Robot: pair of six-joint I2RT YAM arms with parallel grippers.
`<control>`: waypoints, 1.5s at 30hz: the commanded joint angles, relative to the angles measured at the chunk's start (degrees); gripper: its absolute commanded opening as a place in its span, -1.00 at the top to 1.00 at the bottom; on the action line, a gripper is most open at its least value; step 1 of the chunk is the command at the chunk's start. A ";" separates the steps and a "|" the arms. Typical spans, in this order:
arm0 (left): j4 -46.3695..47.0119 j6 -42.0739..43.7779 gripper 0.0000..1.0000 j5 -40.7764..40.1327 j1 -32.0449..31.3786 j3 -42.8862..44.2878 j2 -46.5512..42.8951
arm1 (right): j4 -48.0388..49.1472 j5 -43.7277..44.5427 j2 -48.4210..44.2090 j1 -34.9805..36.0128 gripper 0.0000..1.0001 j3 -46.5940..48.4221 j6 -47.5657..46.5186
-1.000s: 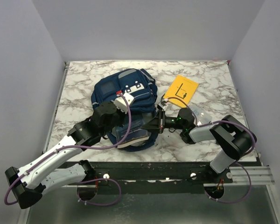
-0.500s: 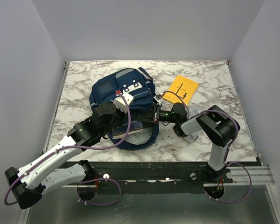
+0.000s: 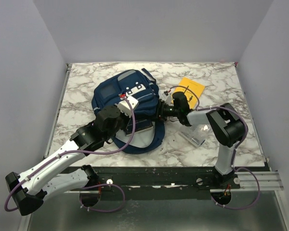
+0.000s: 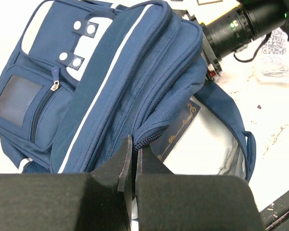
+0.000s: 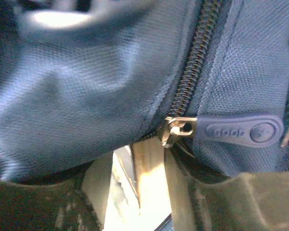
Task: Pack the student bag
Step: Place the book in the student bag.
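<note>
The student bag (image 3: 123, 96) lies left of centre on the marbled surface (image 3: 82, 86), its near end hidden from above by the left arm; the left pincer (image 4: 135, 147) is pinched tight on the bag's zip edge; the right pincer (image 3: 159, 112) sits against the bag's right side, about half open and still opening; only the left wrist view shows a navy book (image 4: 177, 131) inside; only the blurred right wrist view shows 1 zip pull (image 5: 241, 131).

Marble table (image 3: 86, 82), plain grey walls (image 3: 149, 29)
</note>
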 commanded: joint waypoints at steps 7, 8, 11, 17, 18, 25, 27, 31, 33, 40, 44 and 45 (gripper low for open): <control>5.69 -0.73 1.00 2.17 -0.20 1.71 -1.22 | -36.22 19.30 -6.50 0.38 -0.29 9.75 -23.67; 5.70 -0.83 1.00 1.94 -0.20 1.54 -1.34 | -36.43 21.33 -8.07 0.66 -0.31 8.48 -24.83; 5.53 -0.44 1.00 1.36 -0.24 1.92 -0.82 | -39.63 25.23 -13.84 1.27 -0.34 4.99 -23.31; 4.99 -1.18 1.00 3.36 -0.22 2.70 0.49 | -35.19 33.66 -24.82 9.89 -0.30 -2.36 -19.04; 4.81 -1.37 1.00 3.66 -0.21 2.83 0.54 | -32.78 34.89 -25.58 12.15 -0.25 -3.03 -18.55; 4.69 -1.77 1.00 4.18 -0.20 2.80 0.84 | -27.10 49.47 -22.45 22.05 0.14 -4.22 -22.34; 4.82 -1.82 1.00 3.70 -0.18 2.40 0.64 | -26.31 52.90 -21.35 23.18 0.16 -5.06 -23.02; 4.79 -1.68 1.00 3.74 -0.14 2.83 0.88 | -17.59 54.05 -18.34 24.16 0.18 -9.77 -25.86; 5.09 -1.91 1.00 4.33 -0.20 2.46 0.66 | -14.18 53.36 -15.64 24.20 0.28 -10.13 -26.87; 5.66 -1.91 1.00 5.40 -0.20 2.24 1.44 | 4.31 56.23 -11.21 25.99 0.41 -10.00 -28.26; 6.03 -3.36 1.00 5.31 -0.21 2.18 1.32 | 28.75 66.37 -4.73 28.23 0.39 -11.39 -26.09; 6.45 -3.33 1.00 5.27 -0.20 1.90 1.10 | 32.36 68.85 -1.96 28.70 0.38 -9.88 -26.57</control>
